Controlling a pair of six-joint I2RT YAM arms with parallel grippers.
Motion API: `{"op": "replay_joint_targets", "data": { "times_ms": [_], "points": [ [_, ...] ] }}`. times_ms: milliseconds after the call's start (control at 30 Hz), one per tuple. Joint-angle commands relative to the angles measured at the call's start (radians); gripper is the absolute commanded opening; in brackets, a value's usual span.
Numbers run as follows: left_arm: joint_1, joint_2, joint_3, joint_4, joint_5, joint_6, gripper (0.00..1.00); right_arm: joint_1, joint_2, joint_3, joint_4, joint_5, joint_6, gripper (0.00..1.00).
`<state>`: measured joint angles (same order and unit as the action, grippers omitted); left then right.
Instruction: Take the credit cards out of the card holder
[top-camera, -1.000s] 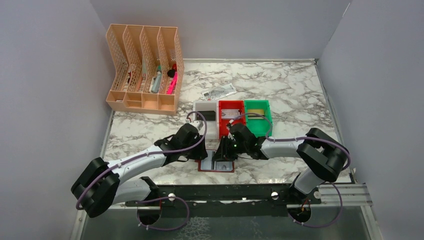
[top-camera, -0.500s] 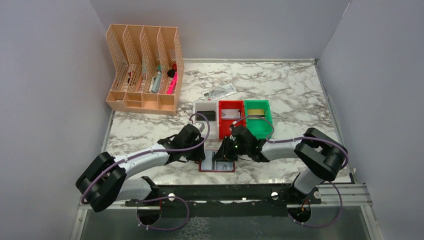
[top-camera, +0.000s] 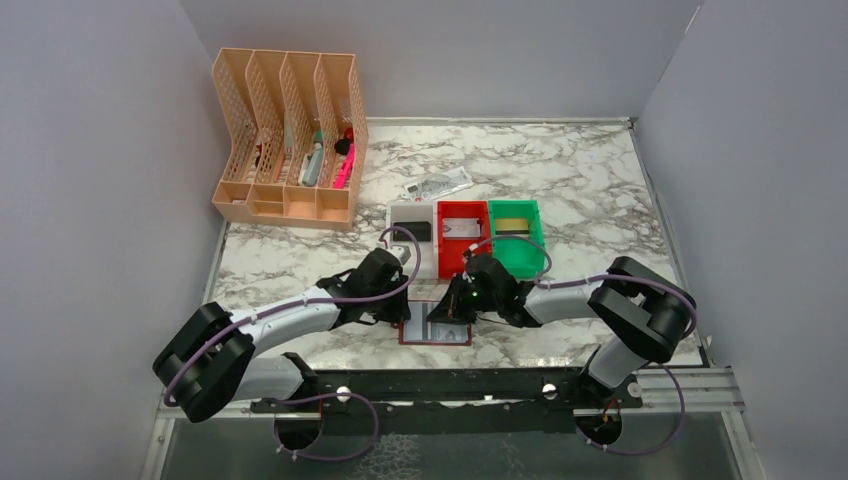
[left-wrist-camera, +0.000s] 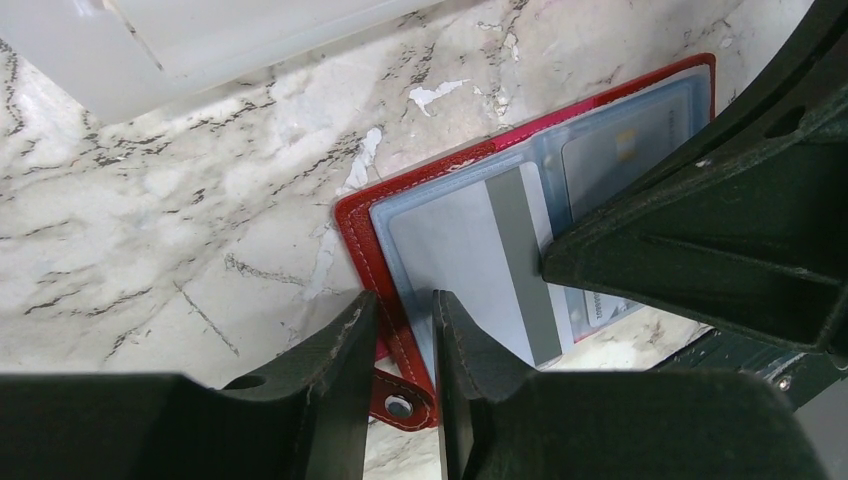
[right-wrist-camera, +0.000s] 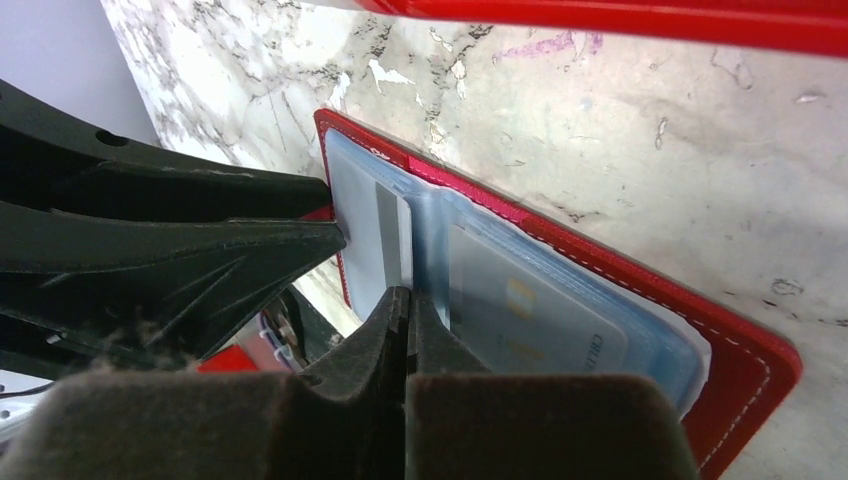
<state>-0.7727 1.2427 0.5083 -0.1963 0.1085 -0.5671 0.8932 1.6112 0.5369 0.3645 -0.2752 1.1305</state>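
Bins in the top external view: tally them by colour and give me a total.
White bin: 1
Red bin: 1
Green bin: 1
Total: 3

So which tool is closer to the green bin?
Right. The right tool is at the card holder, before the red bin beside the green bin; the left tool is further left, by the white bin.
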Motion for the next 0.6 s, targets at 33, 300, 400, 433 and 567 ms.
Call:
{"op": "replay_joint_targets", "data": {
  "times_ms": [33,300,400,433,567],
  "points": [
    [-0.013,0.011,-0.011,0.012,0.033,0.001,0.29,0.006,-0.023,-0.020,0.041,0.007,0.010,0.01],
    [-0.012,0.009,-0.019,0.014,0.018,-0.001,0.29,0.004,-0.097,-0.044,-0.054,0.084,-0.025,0.01],
    [-0.013,0.013,-0.018,0.013,0.014,-0.001,0.29,0.001,-0.115,-0.045,-0.078,0.080,-0.051,0.01],
    [-0.013,0.013,-0.016,0.013,0.013,-0.001,0.29,0.000,-0.119,-0.046,-0.085,0.077,-0.058,0.01],
    [-0.012,0.009,-0.013,0.013,0.009,-0.002,0.29,-0.004,-0.127,-0.063,-0.087,0.072,-0.065,0.01]
  ]
}}
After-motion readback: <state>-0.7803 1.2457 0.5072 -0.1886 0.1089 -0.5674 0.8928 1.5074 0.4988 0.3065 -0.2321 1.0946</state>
